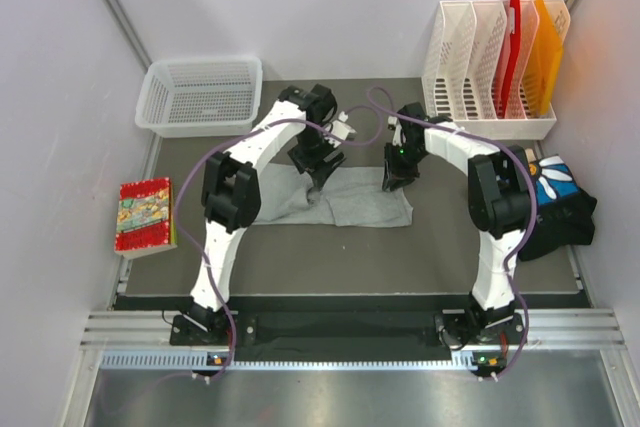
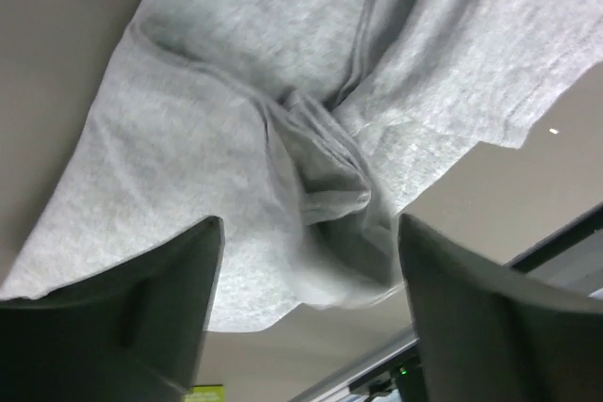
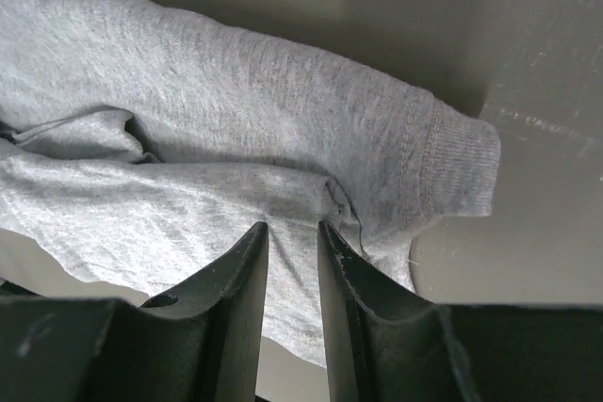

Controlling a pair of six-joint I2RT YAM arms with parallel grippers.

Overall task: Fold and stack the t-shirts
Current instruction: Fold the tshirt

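Note:
A light grey t-shirt (image 1: 350,202) lies spread and rumpled on the dark table mat, between the two arms. My left gripper (image 1: 318,179) hovers over the shirt's left part. In the left wrist view it (image 2: 311,261) is wide open, with a bunched fold of the shirt (image 2: 320,167) below the jaws. My right gripper (image 1: 395,182) is at the shirt's far right edge. In the right wrist view it (image 3: 294,233) is nearly closed, resting on the cloth (image 3: 236,91) near a ribbed hem. Other t-shirts (image 1: 555,202), black and blue-and-white, are piled at the right.
A white mesh basket (image 1: 200,95) stands at the back left. A white file rack (image 1: 480,77) with red and orange sheets stands at the back right. A red book (image 1: 145,215) lies on the mat's left edge.

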